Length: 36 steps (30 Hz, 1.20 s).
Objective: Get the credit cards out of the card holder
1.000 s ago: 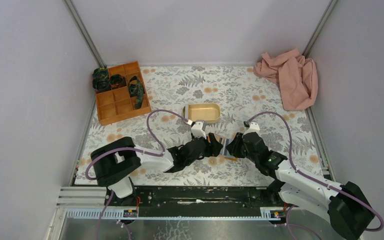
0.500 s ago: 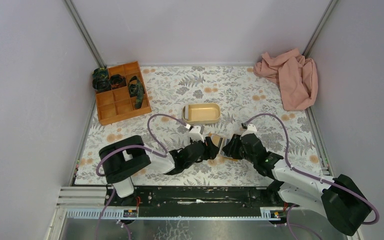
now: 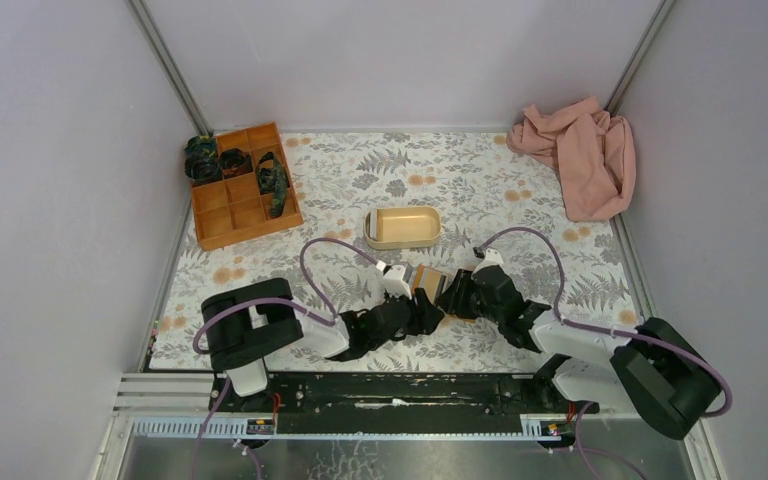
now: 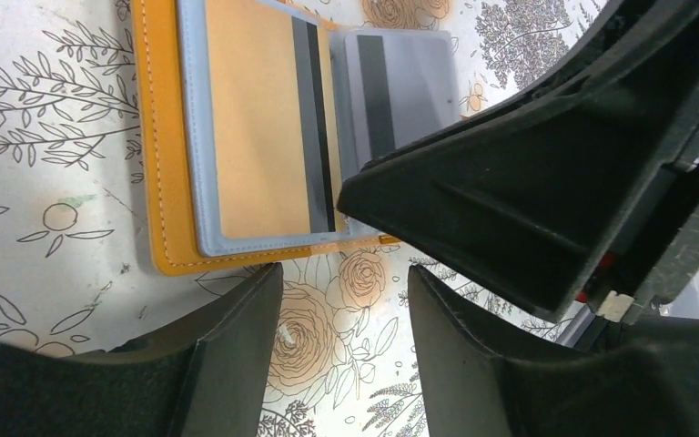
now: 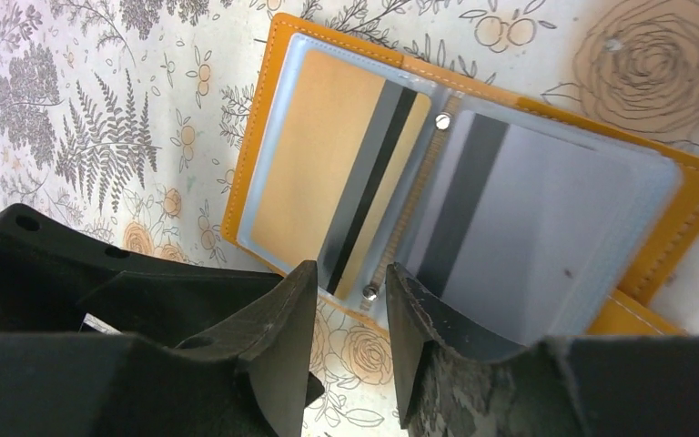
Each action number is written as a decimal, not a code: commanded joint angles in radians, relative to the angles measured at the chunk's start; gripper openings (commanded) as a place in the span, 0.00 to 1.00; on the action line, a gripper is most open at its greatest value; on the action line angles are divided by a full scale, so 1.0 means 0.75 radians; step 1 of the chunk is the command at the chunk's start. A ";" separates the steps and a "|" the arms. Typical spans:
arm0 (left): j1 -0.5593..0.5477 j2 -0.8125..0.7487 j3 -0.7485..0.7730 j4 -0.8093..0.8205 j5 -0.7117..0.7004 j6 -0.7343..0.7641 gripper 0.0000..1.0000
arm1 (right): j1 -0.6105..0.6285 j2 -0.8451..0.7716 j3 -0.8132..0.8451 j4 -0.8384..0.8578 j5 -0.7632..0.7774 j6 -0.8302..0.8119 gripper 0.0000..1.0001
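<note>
Orange holder (light blue inside); tan card and grey card, both black-striped; white counter, grey-orange florals.

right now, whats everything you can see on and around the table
card holder: one, orange with light blue inside, lying open mid-table
cards: two, tan and grey, in the holder's clear sleeves
tray: one, beige, with a thin whitish-grey piece at its left side, beyond the holder
box: one, orange, far left
dark bundles: about three, black-green, in the box's far compartments
cloth: one, pink, far right corner
table: one, floral cover
left gripper: open, beside the holder
right gripper: open, at the holder's edge
</note>
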 commanded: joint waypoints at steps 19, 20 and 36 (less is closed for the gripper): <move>-0.002 -0.241 -0.089 -0.092 -0.103 0.049 0.60 | -0.109 0.305 -0.019 0.302 -0.166 0.130 0.00; 0.000 -0.265 -0.073 -0.124 -0.116 0.062 0.60 | -0.113 0.266 -0.033 0.282 -0.165 0.132 0.00; 0.092 -0.090 0.083 -0.083 0.032 0.079 0.59 | -0.119 -0.132 -0.041 -0.102 -0.086 0.014 0.07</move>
